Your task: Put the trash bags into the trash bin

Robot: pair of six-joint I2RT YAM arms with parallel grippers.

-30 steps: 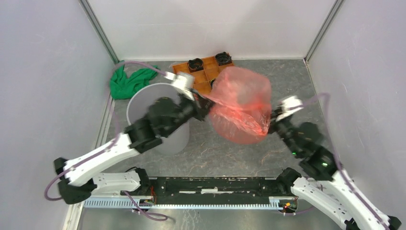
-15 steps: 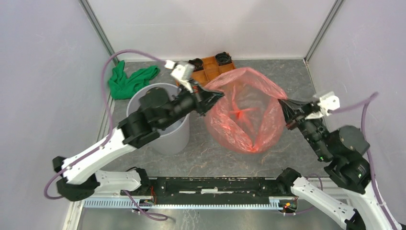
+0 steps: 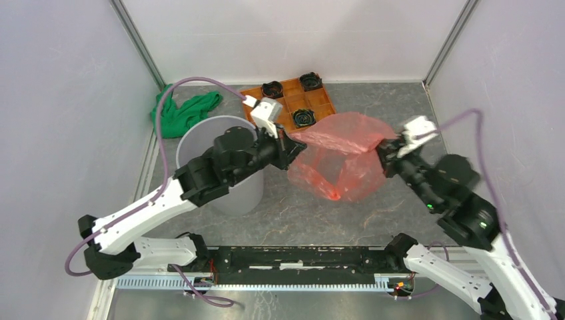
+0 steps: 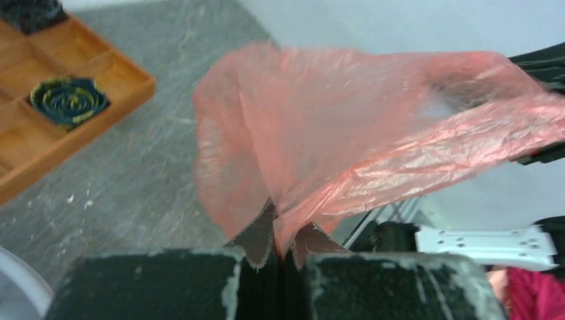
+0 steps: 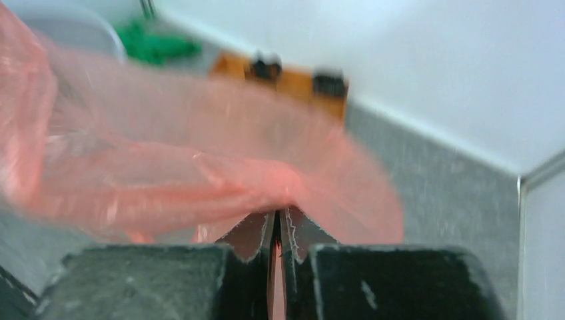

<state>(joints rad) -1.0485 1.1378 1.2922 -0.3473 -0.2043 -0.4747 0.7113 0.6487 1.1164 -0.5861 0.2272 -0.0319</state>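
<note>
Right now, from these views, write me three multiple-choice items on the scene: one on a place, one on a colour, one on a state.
1. Where is the thin translucent red-orange plastic bag relative to the light grey round plastic bin?
A) inside it
B) held up beside it, outside
C) flat under it

2. What colour is the crumpled cloth behind the bin?
A) blue
B) green
C) yellow

3. What is the left end effector doing?
A) standing wide open
B) shut on the bin's rim
C) shut on the bag's edge

Answers:
1 B: the bag is stretched between the left end effector and the right end effector, outside the bin.
2 B: the cloth by the back-left corner is plainly green.
3 C: the film is pinched between its closed fingers.
</note>
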